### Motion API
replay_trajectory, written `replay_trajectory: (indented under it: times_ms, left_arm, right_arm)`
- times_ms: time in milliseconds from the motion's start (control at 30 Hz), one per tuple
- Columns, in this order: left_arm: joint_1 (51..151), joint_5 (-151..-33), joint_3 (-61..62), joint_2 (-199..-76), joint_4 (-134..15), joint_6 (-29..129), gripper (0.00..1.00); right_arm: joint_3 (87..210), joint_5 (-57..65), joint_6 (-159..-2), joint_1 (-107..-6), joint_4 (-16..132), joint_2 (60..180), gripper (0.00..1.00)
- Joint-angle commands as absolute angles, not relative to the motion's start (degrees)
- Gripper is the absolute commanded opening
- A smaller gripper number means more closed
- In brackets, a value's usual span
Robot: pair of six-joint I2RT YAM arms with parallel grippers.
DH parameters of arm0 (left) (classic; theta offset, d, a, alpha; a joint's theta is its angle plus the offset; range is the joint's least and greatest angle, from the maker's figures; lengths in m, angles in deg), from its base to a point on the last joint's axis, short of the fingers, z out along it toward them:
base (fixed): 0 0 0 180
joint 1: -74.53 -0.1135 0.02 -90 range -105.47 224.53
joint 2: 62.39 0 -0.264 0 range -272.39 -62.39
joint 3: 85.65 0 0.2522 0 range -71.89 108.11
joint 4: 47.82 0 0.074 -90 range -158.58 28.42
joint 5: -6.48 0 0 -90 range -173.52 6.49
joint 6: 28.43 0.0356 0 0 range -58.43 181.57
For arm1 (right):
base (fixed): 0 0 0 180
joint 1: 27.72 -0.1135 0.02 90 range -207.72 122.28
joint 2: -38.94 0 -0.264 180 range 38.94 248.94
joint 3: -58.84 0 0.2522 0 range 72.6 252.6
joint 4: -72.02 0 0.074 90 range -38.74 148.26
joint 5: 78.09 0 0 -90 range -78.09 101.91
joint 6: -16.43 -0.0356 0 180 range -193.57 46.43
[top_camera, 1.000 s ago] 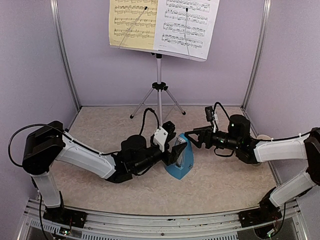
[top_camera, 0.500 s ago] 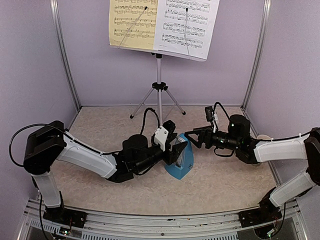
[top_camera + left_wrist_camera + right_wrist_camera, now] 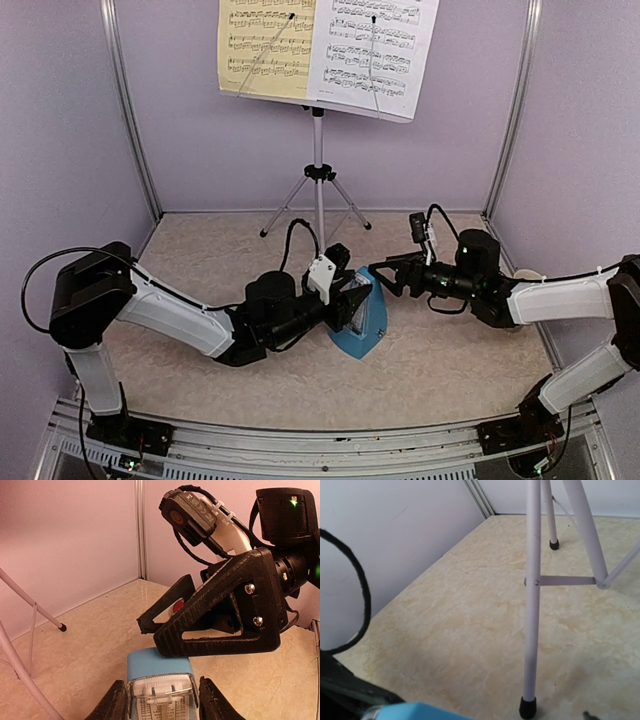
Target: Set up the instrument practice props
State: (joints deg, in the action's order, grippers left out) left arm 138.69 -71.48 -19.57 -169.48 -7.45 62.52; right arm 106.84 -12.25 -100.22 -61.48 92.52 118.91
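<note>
The silver tripod music stand (image 3: pixel 318 172) is at the back, with a yellow sheet (image 3: pixel 265 45) and a white sheet (image 3: pixel 375 50) on its desk. The blue pyramid metronome (image 3: pixel 368 325) stands upright mid-floor. My left gripper (image 3: pixel 352 300) reaches in from the left. In the left wrist view its fingers (image 3: pixel 112 706) lie against both sides of the metronome (image 3: pixel 159 667). My right gripper (image 3: pixel 380 280) comes from the right and is open with nothing between its fingers. One fingertip (image 3: pixel 165 649) hovers at the metronome's top. The right wrist view shows a tripod leg (image 3: pixel 532 605) and a blue corner of the metronome (image 3: pixel 415 712).
A dark red disc (image 3: pixel 177 605) shows on the floor behind the right gripper's fingers. A white object (image 3: pixel 527 274) peeks out behind the right forearm. Purple walls and metal posts close in the floor on three sides. A black cable (image 3: pixel 365 595) loops at the left of the right wrist view.
My left gripper's jaws have narrowed onto the metronome's sides and the left arm has edged slightly right. The right arm and the stand have not moved.
</note>
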Motion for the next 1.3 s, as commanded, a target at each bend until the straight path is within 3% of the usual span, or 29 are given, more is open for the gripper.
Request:
replay_trajectory:
  times_ms: [0,700,967,1267]
  left_arm:
    - [138.7,-72.6,-22.7,-168.8,-4.2,63.6,0.4]
    - [138.5,-73.2,-31.8,-161.7,7.6,63.5,0.34]
    - [133.3,-70.0,-36.9,-148.2,-5.3,57.0,0.33]
    - [120.8,-63.1,-38.3,-134.8,-40.5,42.6,0.31]
  right_arm:
    - [103.7,-7.8,-97.6,-62.0,78.7,123.2,0.86]
    - [102.7,-6.7,-98.0,-61.2,78.7,126.2,0.85]
    - [103.3,-8.2,-97.9,-61.2,78.5,124.1,0.85]
    - [104.4,-9.7,-96.7,-61.3,77.6,122.4,0.86]
